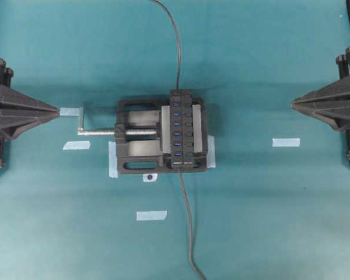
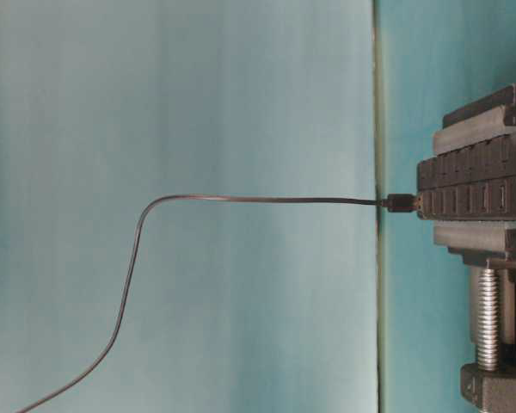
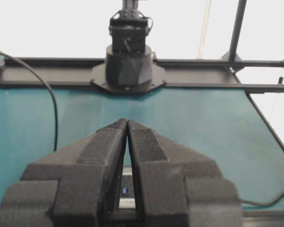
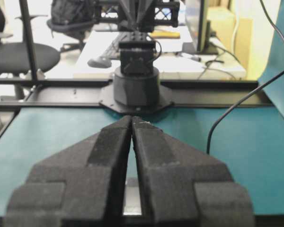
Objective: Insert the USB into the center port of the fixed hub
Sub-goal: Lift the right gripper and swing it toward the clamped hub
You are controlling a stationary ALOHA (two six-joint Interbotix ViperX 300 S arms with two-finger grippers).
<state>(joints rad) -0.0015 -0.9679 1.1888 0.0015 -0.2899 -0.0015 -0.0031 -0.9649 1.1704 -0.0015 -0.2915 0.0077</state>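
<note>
While both arms are waiting at opposite edges of the table, the left pincer and the right pincer are each sitting pinched nearly together, only a slit showing between the foam pads, and neither is carrying anything. Midway between them the fixed hub is being held in a black vise, its row of blue sockets facing up and the center port lying unobstructed. The USB is resting right against one end of the hub, at the end facing away from the backdrop edge, with its thin cable trailing off toward that side of the table. Whether the plug is merely lying there or lodged in something, I cannot tell. A second dark lead is running from the hub's other end toward the backdrop. I am judging the plug to be very light, hard and smooth, so it is likely to twist or slip in a loose pinch. The cable looks limp, so it will be tugging at the plug rather than steering it. The sensible hold seems to be across the plug's black moulded body, close behind the metal tip, leaving the tip free.
</note>
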